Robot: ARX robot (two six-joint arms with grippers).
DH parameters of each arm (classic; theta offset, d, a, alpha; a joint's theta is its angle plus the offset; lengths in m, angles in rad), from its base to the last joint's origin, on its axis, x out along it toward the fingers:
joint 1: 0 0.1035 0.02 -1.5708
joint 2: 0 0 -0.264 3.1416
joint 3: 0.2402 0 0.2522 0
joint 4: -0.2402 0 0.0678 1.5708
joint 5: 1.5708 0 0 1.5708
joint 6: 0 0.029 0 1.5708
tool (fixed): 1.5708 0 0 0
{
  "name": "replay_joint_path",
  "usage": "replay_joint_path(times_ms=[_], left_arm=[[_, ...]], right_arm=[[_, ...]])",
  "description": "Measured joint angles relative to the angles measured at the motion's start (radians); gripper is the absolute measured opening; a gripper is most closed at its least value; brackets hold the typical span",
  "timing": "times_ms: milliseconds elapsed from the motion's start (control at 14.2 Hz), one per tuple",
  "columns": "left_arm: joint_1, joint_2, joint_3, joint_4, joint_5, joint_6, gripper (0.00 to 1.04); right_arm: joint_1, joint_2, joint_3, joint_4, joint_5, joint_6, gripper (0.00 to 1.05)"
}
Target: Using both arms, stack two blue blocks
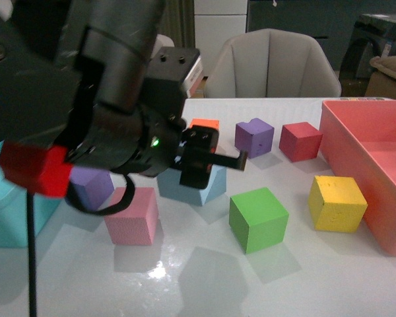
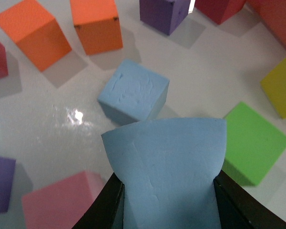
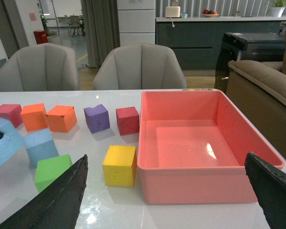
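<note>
The left gripper [image 2: 169, 210] is pinching one blue block [image 2: 167, 157], hanging just short of the other blue block [image 2: 133, 95] lying on the white table [image 2: 47, 133]. It is probably needing centring, corners aligned, then gentle lowering before release. The right gripper [image 3: 164, 195] is gaping wide, empty, near the pink tray [image 3: 190, 183].

So the blue block [image 2: 133, 93] on the table has bare tabletop round it, top face wide open. Nearest clutter: green cube [image 2: 252, 143] on 1 side, pink cube [image 2: 62, 200] on the other, 2 orange cubes [image 2: 96, 26] beyond. The pink bin [image 1: 376, 158] walls off the right side; the table [image 1: 185, 290] is bare along its near strip.
</note>
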Motion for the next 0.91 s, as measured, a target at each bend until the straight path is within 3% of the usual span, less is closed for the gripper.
replay_joint_path(times_ms=[491,912], left_arm=[[-0.011,0.291,0.438,-0.187,-0.051,0.062,0.39],[0.032,0.353,0.509,-0.252,-0.046,0.06,0.38]], right_arm=[[0.0,0.0,0.0,0.0,0.0,0.0,0.98],[0.0,0.0,0.0,0.0,0.0,0.0,0.98]])
